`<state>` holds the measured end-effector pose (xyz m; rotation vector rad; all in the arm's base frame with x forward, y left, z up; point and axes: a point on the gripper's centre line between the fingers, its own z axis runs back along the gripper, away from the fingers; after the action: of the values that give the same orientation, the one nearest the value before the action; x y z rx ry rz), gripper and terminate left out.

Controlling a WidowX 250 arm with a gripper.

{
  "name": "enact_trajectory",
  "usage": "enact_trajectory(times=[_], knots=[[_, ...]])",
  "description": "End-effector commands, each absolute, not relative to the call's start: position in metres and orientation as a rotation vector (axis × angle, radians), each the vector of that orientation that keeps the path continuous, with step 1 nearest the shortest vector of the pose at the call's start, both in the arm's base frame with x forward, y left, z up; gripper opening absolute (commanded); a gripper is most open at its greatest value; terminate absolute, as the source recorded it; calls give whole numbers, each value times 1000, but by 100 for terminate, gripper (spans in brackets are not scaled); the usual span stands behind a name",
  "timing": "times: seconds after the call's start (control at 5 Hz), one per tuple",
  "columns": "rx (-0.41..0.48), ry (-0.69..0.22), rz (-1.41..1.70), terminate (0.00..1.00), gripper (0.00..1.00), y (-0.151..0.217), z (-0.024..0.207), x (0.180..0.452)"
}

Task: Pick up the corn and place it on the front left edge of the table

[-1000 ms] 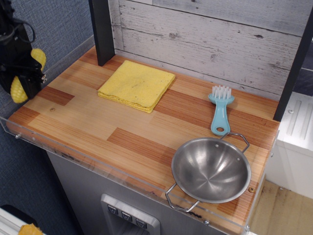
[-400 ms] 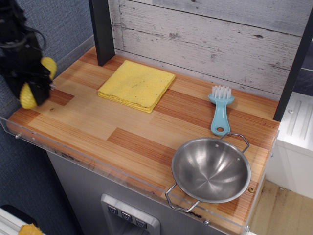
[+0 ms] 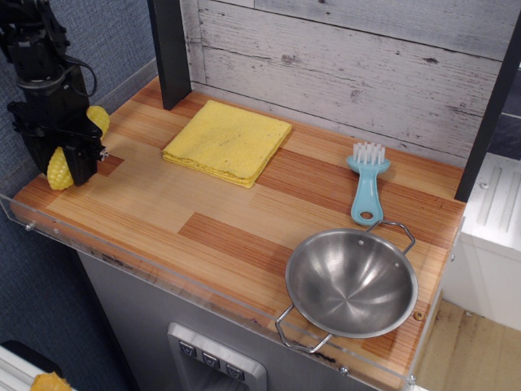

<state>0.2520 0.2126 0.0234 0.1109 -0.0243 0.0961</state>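
Corn (image 3: 59, 169) sits clamped in the black gripper (image 3: 69, 159) at the left end of the table (image 3: 212, 236), its yellow ends poking out above and below the dark fingers, which grasp it around the middle. The cob hangs tilted, lower end towards the clear acrylic rim (image 3: 49, 232) and upper end towards the yellow cloth (image 3: 228, 140); whether that lower end touches the wood cannot be told. Taking the yellow cloth as the mark: the corn and gripper are to its left, well apart from it and nearer the front. A dark upright post (image 3: 171, 49) stands just behind the cloth's left corner, against the whitewashed plank wall (image 3: 350, 57). Right of the cloth, well apart, lies the blue brush (image 3: 367, 185), bristles towards the wall. In front of the brush is the steel bowl (image 3: 351, 282), one wire handle just beside the brush's handle end
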Motion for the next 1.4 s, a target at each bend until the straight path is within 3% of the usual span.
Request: enact_trajectory(times=[0.0, 0.2, 0.4, 0.8, 1.2], knots=[[136, -19, 95, 0, 0, 206, 32, 246], [133, -4, 100, 0, 0, 205, 30, 245], [136, 1, 119, 0, 100, 205, 33, 245], [153, -56, 120, 0, 100, 197, 64, 242], [150, -206, 103, 0, 100, 158, 139, 230]])
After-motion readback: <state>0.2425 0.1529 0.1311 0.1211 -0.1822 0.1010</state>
